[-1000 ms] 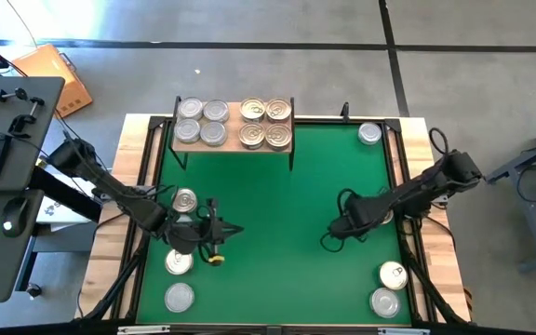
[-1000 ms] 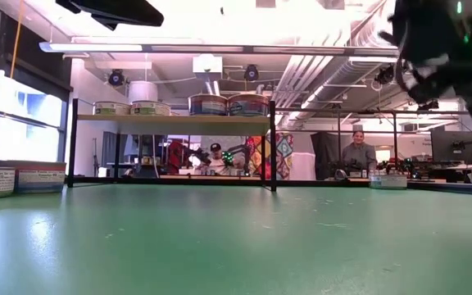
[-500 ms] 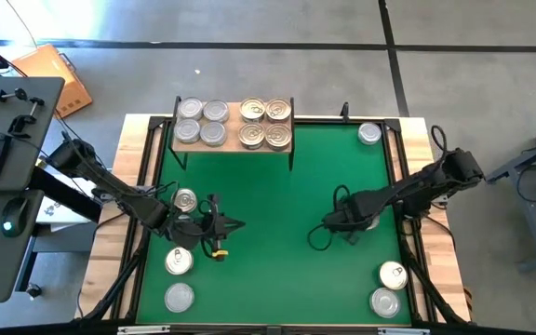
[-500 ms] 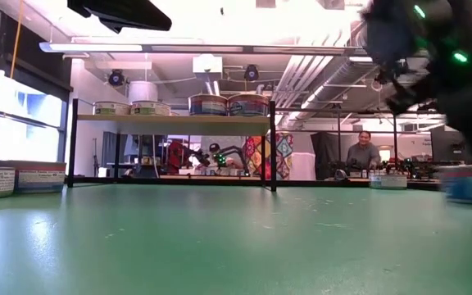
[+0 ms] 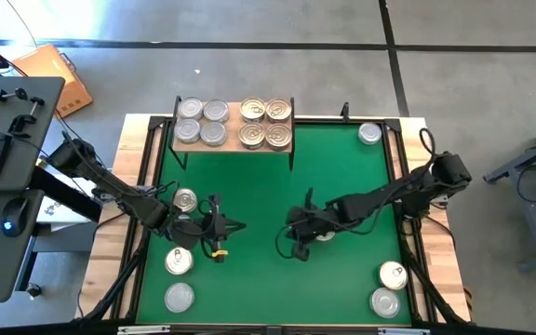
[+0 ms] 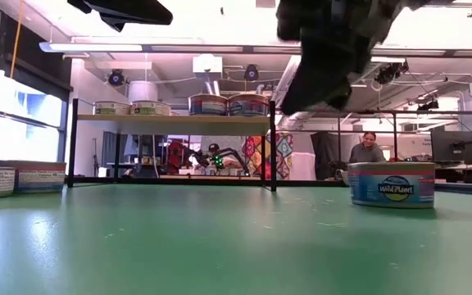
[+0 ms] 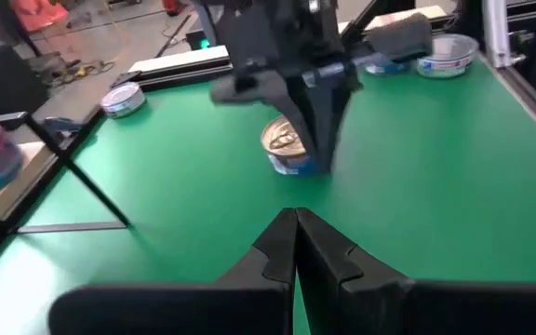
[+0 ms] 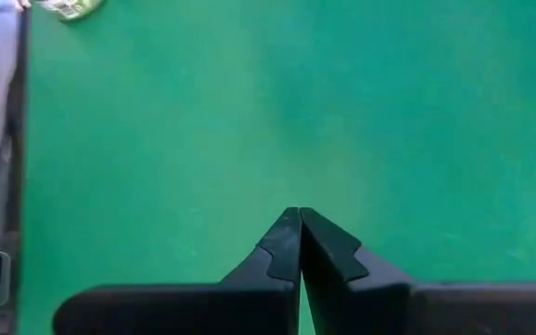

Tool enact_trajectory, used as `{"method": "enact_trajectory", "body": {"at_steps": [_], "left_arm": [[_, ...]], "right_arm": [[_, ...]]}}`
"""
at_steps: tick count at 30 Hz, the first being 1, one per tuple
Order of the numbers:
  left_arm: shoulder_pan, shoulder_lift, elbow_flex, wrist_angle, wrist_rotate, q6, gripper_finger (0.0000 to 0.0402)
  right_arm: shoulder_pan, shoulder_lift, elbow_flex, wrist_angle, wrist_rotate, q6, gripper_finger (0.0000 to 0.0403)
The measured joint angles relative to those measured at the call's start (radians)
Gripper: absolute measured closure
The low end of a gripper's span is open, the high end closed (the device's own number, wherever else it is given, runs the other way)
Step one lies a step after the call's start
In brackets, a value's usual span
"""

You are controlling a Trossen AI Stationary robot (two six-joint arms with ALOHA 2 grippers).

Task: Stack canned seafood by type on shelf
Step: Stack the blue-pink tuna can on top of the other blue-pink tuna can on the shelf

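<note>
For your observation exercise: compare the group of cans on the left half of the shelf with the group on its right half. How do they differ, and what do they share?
The left group has plain silver-grey lids; the right group has gold-tinted lids with pull tabs. In the low view, the left cans look shorter with pale sides, while the right cans stand taller with blue-banded sides. Both groups count four lids from above, sitting upright on the shelf.

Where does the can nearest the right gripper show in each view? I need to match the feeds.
High view: the can sits mid-mat, partly under the right arm.
Low view: right of centre, standing on the mat.
Left wrist view: centre, just behind the right gripper.
Right wrist view: not in it.
Shared landmark: the right gripper, shut, beside the can.
</note>
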State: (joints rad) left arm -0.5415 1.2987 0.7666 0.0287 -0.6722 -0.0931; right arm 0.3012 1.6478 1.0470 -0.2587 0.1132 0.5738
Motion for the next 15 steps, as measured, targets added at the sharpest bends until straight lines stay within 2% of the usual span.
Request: {"method": "enact_trajectory", "body": {"at_steps": [2,4,9,12,15], "left_arm": [[0.0,0.0,0.0,-0.004,0.025,0.0,0.0401],[0.0,0.002,0.0,-0.002,0.04,0.005,0.0401],[0.001,0.005,0.0,0.01,0.039,0.025,0.0401],[0.005,0.005,0.0,0.025,0.04,0.026,0.0402],[0.005,0.005,0.0,0.027,0.04,0.031,0.0402]], "right_arm": [[0.015,-0.009,0.032,-0.083,0.059,-0.003,0.0403],[0.031,-0.02,0.058,-0.25,0.098,0.031,0.0403],[0.049,-0.026,0.078,-0.596,0.126,0.204,0.0403],[0.066,-0.025,0.068,-0.706,0.147,0.306,0.0403],[0.078,-0.024,0.027,-0.705,0.145,0.355,0.0403]]}}
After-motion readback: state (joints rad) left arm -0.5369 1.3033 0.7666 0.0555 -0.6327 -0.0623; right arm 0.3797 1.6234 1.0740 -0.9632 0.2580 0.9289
